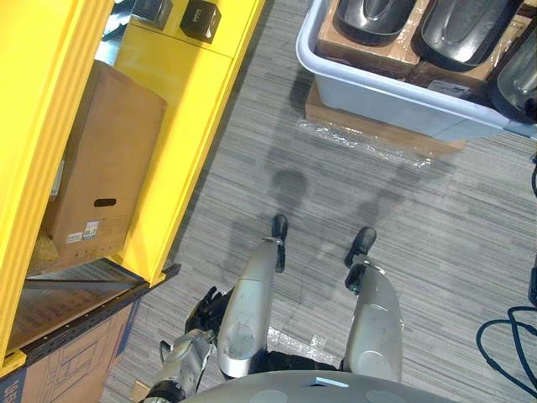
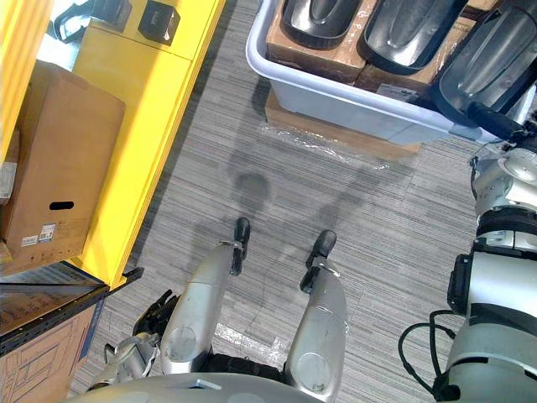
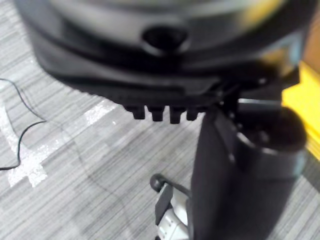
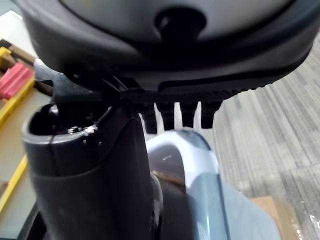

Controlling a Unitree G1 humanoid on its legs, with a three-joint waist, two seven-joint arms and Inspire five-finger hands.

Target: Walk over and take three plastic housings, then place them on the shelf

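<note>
Several dark glossy plastic housings [image 2: 411, 29] lie on cardboard inside a pale grey bin [image 2: 336, 96] on the floor ahead. My right hand [image 2: 497, 122] reaches up at the bin's right end, its straight fingers at the edge of the rightmost housing [image 2: 487, 63]. In the right wrist view the fingers [image 4: 175, 114] point over the bin's pale rim [image 4: 200, 165] and hold nothing. My left hand [image 1: 205, 304] hangs low beside the yellow shelf [image 1: 176, 126], relaxed and empty, with bare floor past its fingers [image 3: 160, 113].
The yellow shelf runs along the left and holds a large cardboard box [image 1: 105, 159], with small black boxes [image 1: 200, 18] higher up. The bin rests on a flat cardboard slab with plastic wrap [image 1: 369, 134]. Grey striped carpet [image 1: 336, 210] lies between shelf and bin.
</note>
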